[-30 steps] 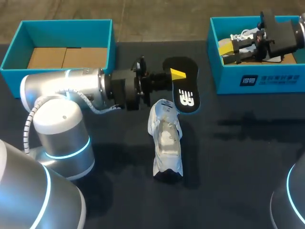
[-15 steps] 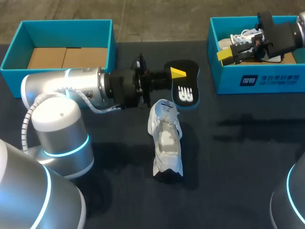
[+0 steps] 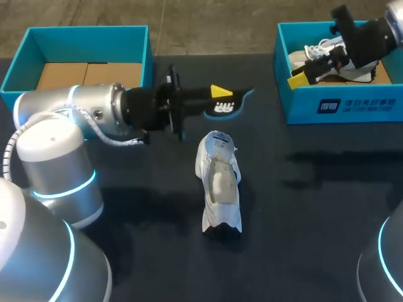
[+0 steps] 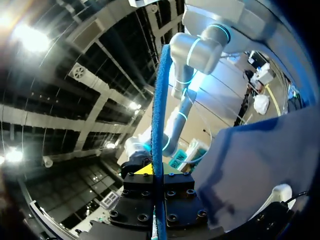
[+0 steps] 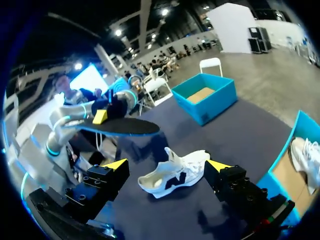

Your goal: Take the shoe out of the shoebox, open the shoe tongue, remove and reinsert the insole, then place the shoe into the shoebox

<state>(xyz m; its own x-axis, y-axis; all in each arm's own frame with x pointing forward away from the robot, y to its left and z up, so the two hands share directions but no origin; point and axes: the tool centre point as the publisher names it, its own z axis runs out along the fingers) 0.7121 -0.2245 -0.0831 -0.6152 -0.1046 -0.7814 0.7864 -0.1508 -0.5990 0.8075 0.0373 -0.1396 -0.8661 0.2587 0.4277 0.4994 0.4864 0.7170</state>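
A black foam insole with a blue rim (image 3: 228, 104) is held above the dark worktop (image 3: 315, 207), clenched in the left arm's fingers (image 3: 218, 92). A white logo is printed on its face, too foreshortened to read. An open teal cardboard shoebox (image 3: 302, 108) at the right carries a dark printed logo on its front wall. Inside it lies a second white shoe (image 3: 315, 50) with loose laces. The right arm's fingers (image 3: 298, 80) hover over that box, spread apart and grasping nothing. A white mesh trainer (image 3: 219, 182) rests on its sole on the worktop between the arms, near the held insole and apart from it. An open teal box with a brown cardboard floor (image 3: 88, 43) sits behind the left arm. The left wrist view shows the insole edge-on, a thin blue line pinched between the finger blocks. Only the right wrist view shows the trainer's side, with a dark emblem, ahead of its two wide-set yellow tips
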